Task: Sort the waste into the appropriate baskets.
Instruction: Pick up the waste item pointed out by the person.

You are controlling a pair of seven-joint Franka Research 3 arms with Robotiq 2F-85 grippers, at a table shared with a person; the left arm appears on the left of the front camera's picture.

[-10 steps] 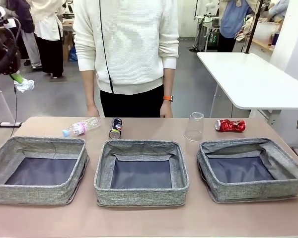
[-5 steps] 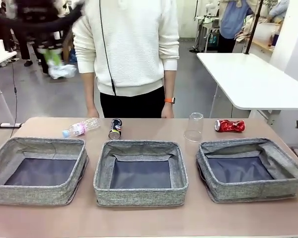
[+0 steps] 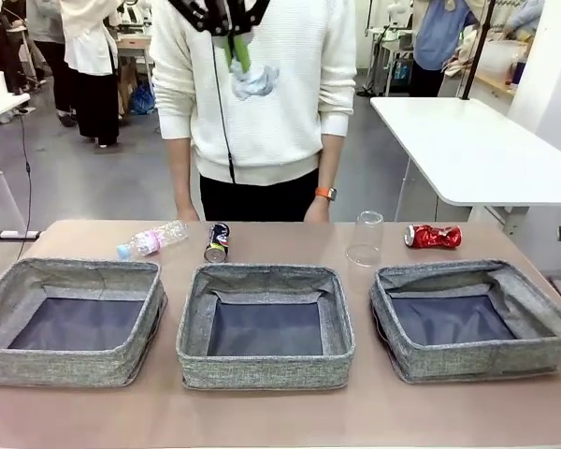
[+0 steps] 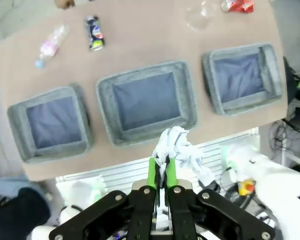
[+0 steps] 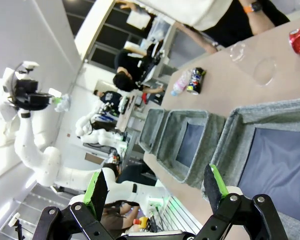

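High above the table's near middle, my left gripper [image 3: 237,54] is shut on a crumpled white paper ball [image 3: 254,79]. The left wrist view looks down past that gripper [image 4: 160,164] and the paper ball [image 4: 179,150] onto three grey baskets, left [image 4: 20,107], middle [image 4: 106,87] and right [image 4: 210,57]. Beyond the baskets' far rims lie a clear bottle with a pink label [image 3: 152,238], a dark printed can [image 3: 218,242], an upturned clear cup [image 3: 366,238] and a crushed red can [image 3: 434,236]. My right gripper [image 5: 157,186] is open and holds nothing, near the right basket [image 5: 270,112].
A person in a white sweater [image 3: 262,94] stands at the far edge, hands resting by the table. A white side table [image 3: 477,150] stands back right. Bare tabletop [image 3: 280,416] runs along the near edge in front of the baskets.
My left gripper has swung from the far left to above the middle of the table, staying high and keeping the paper ball. Nothing on the table has moved.
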